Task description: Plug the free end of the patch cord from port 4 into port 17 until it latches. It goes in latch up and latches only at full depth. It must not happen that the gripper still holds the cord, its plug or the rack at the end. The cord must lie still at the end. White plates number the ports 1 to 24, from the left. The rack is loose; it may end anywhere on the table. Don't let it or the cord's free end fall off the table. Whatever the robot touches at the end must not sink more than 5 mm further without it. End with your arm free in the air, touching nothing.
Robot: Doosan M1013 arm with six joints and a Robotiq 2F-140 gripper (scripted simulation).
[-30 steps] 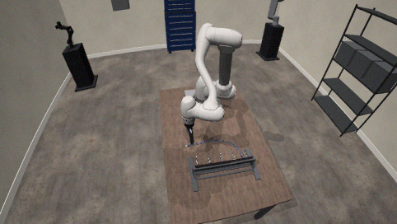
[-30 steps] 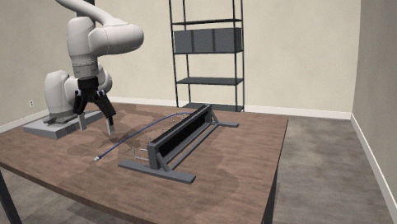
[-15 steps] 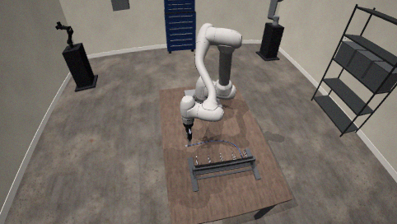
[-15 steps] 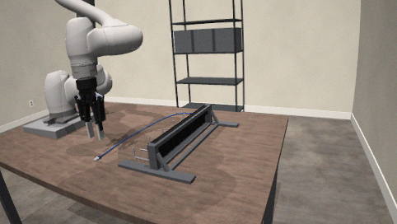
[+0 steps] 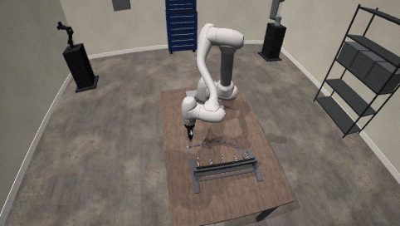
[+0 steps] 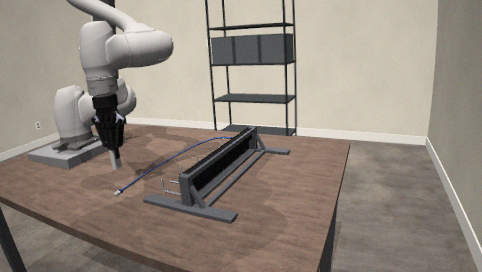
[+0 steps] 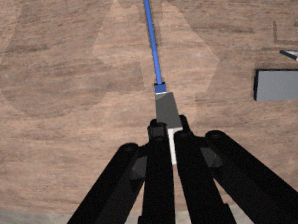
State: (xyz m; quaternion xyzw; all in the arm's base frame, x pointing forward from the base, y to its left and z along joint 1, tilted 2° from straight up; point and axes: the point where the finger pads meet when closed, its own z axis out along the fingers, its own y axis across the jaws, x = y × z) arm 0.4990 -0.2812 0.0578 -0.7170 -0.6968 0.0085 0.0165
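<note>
A blue patch cord (image 6: pixel 172 157) runs from the dark grey rack (image 6: pixel 220 165) across the wooden table. Its free end (image 6: pixel 117 192) lies flat on the table, left of the rack. In the top view the free end (image 5: pixel 189 147) lies behind the rack (image 5: pixel 226 168). My gripper (image 6: pixel 116 162) hangs a little above the table near the free end, apart from it. Its fingers are shut together with nothing between them. In the wrist view the shut fingertips (image 7: pixel 168 112) sit over the plug (image 7: pixel 160 87), and the cord (image 7: pixel 149 23) runs away from them.
The robot base (image 6: pixel 62 152) stands on the table's far left. A foot of the rack (image 7: pixel 276 84) shows at the right of the wrist view. Several thin wire hooks (image 5: pixel 224 158) stick out of the rack's back. A black shelf (image 6: pixel 252 65) stands behind the table.
</note>
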